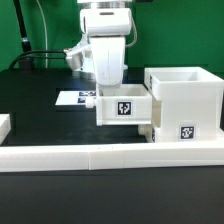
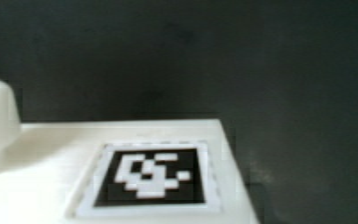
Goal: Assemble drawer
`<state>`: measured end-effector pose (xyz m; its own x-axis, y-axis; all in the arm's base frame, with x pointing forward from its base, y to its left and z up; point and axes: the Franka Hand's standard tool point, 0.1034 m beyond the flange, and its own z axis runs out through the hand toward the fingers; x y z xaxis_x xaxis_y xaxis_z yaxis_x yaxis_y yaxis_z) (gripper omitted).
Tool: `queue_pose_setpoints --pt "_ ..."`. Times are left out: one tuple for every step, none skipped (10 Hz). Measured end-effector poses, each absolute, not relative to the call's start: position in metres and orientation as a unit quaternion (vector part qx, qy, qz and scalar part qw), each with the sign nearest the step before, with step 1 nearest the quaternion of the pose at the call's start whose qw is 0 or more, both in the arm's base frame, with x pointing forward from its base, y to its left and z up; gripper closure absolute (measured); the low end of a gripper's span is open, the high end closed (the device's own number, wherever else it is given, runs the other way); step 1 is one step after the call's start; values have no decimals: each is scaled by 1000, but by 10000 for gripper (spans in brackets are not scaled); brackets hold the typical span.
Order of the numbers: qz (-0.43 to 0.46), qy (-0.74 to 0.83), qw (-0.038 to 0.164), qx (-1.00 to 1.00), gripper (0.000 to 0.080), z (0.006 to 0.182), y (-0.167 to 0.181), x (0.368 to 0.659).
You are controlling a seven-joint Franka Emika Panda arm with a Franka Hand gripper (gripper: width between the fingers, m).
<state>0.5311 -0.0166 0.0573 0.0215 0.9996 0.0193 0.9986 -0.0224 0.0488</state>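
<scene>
The arm's gripper [image 1: 112,88] sits low over a tagged tray [image 1: 124,108], which is just outside the casing [image 1: 183,103]. Its fingers most likely grasp the tray. The wrist view shows the tray's tag [image 2: 151,174] close up.

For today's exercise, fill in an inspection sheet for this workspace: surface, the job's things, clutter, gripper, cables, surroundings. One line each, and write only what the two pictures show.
Surface: black table, with a long low white border wall along the front edge.
Job's things: large white casing on the exterior view's right, tagged on its front; a smaller tagged white tray right beside it, under the arm.
Clutter: flat marker board lying behind the tray; a small white piece at the exterior view's left edge.
Gripper: the fingers are most likely closed on the tray.
Cables: dark cables behind the arm.
Surroundings: green backdrop.
</scene>
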Motion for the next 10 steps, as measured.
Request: queue_pose_setpoints --pt "24 699 11 714 757 58 -16 533" --pt "23 700 10 714 757 59 -15 534" --pt "22 699 10 714 757 60 -12 536" --pt "22 697 10 716 757 60 -10 536" --pt "22 697 10 717 757 60 -12 535" --pt "21 696 9 718 757 59 -13 535" --pt "21 696 9 718 757 59 -13 535" --pt "21 696 9 718 757 59 -12 534" --pt "20 697 8 717 757 58 -9 534" --pt "19 694 7 720 757 56 -7 533"
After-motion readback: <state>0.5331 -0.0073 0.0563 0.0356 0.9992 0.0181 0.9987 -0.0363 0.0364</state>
